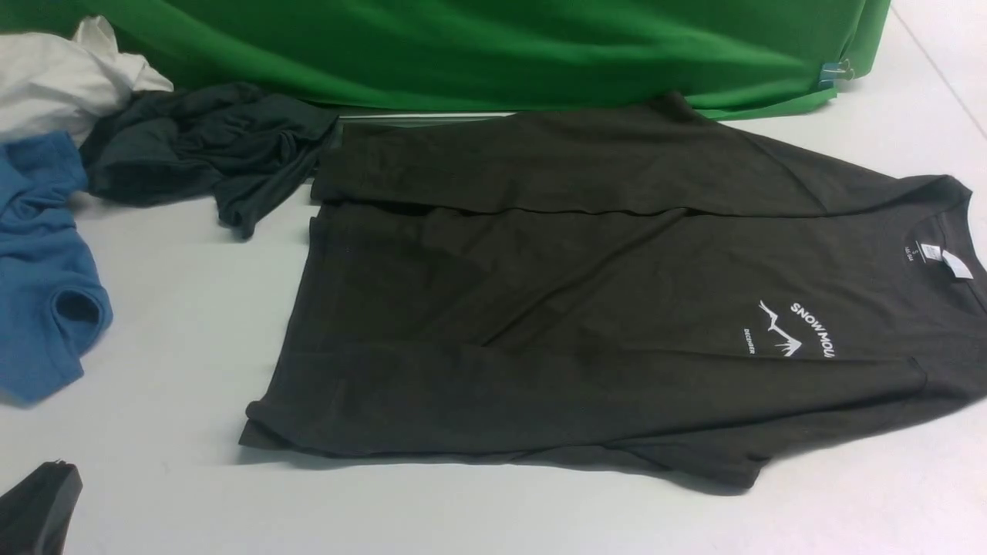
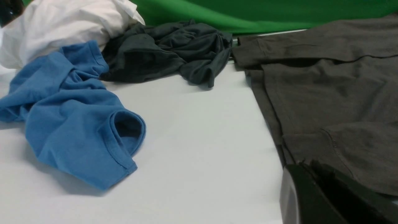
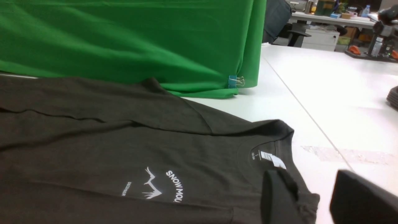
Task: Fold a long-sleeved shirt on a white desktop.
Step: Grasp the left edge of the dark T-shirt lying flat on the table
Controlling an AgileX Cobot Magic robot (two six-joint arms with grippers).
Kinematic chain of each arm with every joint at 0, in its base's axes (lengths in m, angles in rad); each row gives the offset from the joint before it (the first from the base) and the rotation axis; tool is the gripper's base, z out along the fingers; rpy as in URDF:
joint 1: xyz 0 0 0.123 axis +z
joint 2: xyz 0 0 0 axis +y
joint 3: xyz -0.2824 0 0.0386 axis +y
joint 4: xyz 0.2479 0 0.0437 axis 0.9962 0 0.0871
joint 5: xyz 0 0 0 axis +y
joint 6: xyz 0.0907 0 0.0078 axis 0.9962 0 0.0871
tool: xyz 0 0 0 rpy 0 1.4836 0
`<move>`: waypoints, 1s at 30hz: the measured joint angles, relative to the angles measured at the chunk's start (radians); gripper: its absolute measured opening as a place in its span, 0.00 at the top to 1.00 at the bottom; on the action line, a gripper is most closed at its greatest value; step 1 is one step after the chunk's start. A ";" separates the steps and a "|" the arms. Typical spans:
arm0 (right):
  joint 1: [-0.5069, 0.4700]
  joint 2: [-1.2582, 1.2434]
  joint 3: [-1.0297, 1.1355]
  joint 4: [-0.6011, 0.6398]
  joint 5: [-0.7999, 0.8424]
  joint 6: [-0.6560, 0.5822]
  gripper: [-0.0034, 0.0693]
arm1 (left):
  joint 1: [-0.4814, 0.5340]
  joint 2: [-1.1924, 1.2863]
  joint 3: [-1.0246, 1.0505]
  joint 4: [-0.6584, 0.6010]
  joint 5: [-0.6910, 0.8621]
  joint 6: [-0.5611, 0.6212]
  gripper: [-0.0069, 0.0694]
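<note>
Shirt (image 1: 578,324): dark olive-black matte cotton knit, lying flat and front-up on the desk (image 1: 177,347), which is smooth matte white. Its outline is roughly a long rectangle, with the ribbed round collar at the shirt's right end and the straight hem at its left end. The far sleeve is folded over the body as a long flat band, its cuff reaching the hem corner; a narrower folded band runs along the near edge. There are shallow diagonal creases across the middle. White "SNOW MOU" print (image 1: 810,327) with a jagged mountain logo sits near the collar, and a white label (image 1: 944,258) sits inside the neck. A crumpled dark teal garment (image 1: 200,146) is just beside the shirt's far hem corner; a blue knit (image 1: 38,270) and a white cloth (image 1: 54,77) lie further out past it. Draped green backdrop (image 1: 501,46) runs behind the shirt's far edge, with a blue clip (image 1: 833,73) at its corner. Left gripper (image 1: 38,505) is a black wedge well clear of the shirt's near hem corner, holding nothing; it is shut. Right gripper (image 3: 311,183) sits at the collar end, its blunt black fingers (image 3: 276,199) partly apart and gripping nothing.
</note>
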 joint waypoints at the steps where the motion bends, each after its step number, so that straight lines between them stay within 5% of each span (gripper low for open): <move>1: 0.000 0.000 0.000 0.000 -0.001 0.000 0.62 | 0.000 0.000 0.000 0.000 0.000 0.000 0.89; 16: 0.000 0.000 0.000 0.000 -0.001 0.000 0.62 | 0.000 0.000 0.000 -0.012 -0.053 0.000 0.89; 26: 0.000 0.000 0.000 0.000 -0.107 0.035 0.62 | 0.000 0.000 0.000 -0.259 -0.442 -0.045 0.89; 30: 0.000 0.000 0.000 0.000 -0.259 0.206 0.62 | 0.000 0.000 0.000 -0.301 -0.617 -0.065 0.89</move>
